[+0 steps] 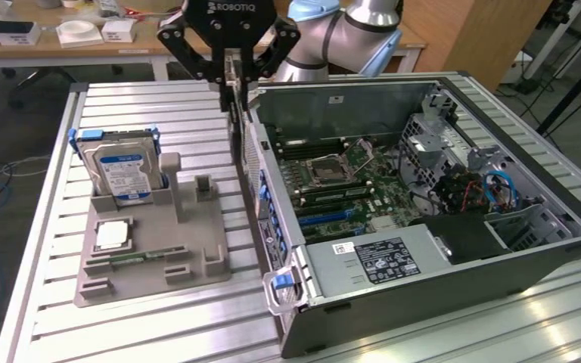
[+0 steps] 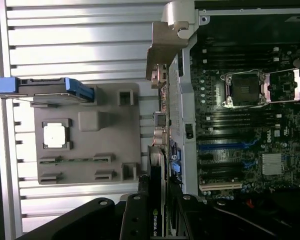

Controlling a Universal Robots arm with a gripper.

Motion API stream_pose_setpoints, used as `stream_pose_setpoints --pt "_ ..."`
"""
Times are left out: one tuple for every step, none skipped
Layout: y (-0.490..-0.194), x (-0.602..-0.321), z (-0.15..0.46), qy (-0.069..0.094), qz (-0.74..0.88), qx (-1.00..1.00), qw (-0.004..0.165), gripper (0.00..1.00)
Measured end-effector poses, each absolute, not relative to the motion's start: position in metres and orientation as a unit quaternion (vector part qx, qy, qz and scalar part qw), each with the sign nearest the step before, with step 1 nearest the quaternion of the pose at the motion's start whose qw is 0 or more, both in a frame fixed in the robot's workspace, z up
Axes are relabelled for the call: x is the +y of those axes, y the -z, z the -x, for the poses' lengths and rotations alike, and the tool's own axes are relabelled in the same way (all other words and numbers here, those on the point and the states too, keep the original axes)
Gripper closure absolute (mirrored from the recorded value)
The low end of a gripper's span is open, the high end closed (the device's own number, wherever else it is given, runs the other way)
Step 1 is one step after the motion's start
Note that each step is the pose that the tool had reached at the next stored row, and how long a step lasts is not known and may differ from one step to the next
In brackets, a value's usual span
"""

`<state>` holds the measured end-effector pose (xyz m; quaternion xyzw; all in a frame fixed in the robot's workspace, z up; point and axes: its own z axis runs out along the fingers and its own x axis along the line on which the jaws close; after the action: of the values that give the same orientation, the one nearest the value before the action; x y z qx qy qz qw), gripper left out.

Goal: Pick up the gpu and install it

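Gripper [image 1: 232, 74] pinches the thin gpu card [image 1: 238, 128] by its top edge; it seems light, stiff and easy to break.

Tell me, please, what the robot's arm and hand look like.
The hand is black, with jointed link fingers and white ROBOTIQ lettering on its body. The arm is silver-grey tubing with a light blue joint cap.

We see the gripper [image 1: 234, 76] cut off at twelve o'clock in the exterior view; the gpu [image 1: 238, 128] hangs edge-on, its faces hidden from us; power supply label [image 1: 381, 259] unreadable.
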<state>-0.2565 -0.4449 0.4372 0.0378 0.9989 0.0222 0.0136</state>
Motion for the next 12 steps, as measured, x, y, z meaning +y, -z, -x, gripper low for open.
stream_pose_setpoints --pt "-0.437 -0.445 0.253 -0.022 -0.038 0.999 0.014 0.74" --pt "-0.437 -0.445 0.25 -0.022 -0.038 0.999 0.014 0.74" --pt "-0.437 -0.445 0.246 -0.022 -0.037 0.999 0.013 0.74" --pt "-0.437 -0.445 0.243 -0.022 -0.037 0.999 0.013 0.74" --pt "-0.437 -0.445 0.24 -0.022 -0.037 0.999 0.014 0.74" --pt "-0.437 -0.445 0.236 -0.022 -0.037 0.999 0.014 0.74" --pt "-0.437 -0.445 0.233 -0.022 -0.037 0.999 0.014 0.74" --pt "-0.437 -0.445 0.229 -0.022 -0.037 0.999 0.014 0.74" --pt "-0.437 -0.445 0.226 -0.022 -0.037 0.999 0.013 0.74" --pt "-0.437 -0.445 0.222 -0.022 -0.036 0.999 0.013 0.74" --pt "-0.437 -0.445 0.219 -0.022 -0.036 0.999 0.013 0.74" --pt "-0.437 -0.445 0.215 -0.022 -0.036 0.999 0.013 0.74"
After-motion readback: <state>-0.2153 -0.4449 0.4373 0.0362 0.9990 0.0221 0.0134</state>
